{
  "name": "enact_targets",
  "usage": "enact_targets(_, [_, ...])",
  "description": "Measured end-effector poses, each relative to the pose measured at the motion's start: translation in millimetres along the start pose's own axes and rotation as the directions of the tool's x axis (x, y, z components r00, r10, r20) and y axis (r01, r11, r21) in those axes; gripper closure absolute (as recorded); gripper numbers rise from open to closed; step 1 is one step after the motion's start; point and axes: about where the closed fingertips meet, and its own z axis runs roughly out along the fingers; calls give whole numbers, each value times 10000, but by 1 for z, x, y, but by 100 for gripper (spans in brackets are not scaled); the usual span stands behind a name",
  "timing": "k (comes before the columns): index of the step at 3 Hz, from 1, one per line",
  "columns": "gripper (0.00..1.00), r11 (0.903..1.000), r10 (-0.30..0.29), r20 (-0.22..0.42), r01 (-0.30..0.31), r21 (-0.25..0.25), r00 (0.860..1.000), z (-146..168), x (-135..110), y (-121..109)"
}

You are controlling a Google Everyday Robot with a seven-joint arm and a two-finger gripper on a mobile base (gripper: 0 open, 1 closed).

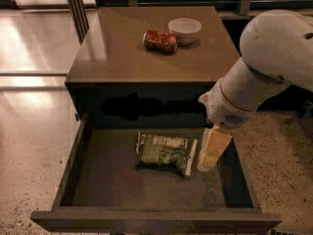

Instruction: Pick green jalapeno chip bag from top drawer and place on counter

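Camera view. top drawer [98, 190] pulled fully out below the counter [137, 58]; low side walls left and right, front rail across the bottom of the view. One green jalapeno chip bag [164, 153] lies flat near the middle of the drawer floor, pale sealed edge turned to 3 o'clock. Open floor around the bag at 6, 9 and 12 o'clock; the 3 o'clock side is taken. One gripper [206, 161] hangs down inside the drawer at 3 o'clock of the bag, just beside the sealed edge, between the bag and the right wall. Contact with the bag: cannot tell. Gripper open or closed: open; the bag rests on the drawer floor, not lifted. White arm [264, 67] comes in from 2 o'clock, over the counter's right front corner. Counter: smooth, slightly glossy; one red can [160, 40] on its side and one white bowl [184, 29] just beside it at 2 o'clock, both toward the far edge; near half bare. Pale speckled floor [29, 146] on both sides of the cabinet.
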Motion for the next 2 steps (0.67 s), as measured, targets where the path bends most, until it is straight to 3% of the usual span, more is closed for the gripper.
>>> enact_targets(1, [0, 9980, -327, 528, 354, -520, 9981, 70, -20, 0])
enact_targets(2, [0, 9985, -291, 422, 310, -442, 9987, 75, -20, -1])
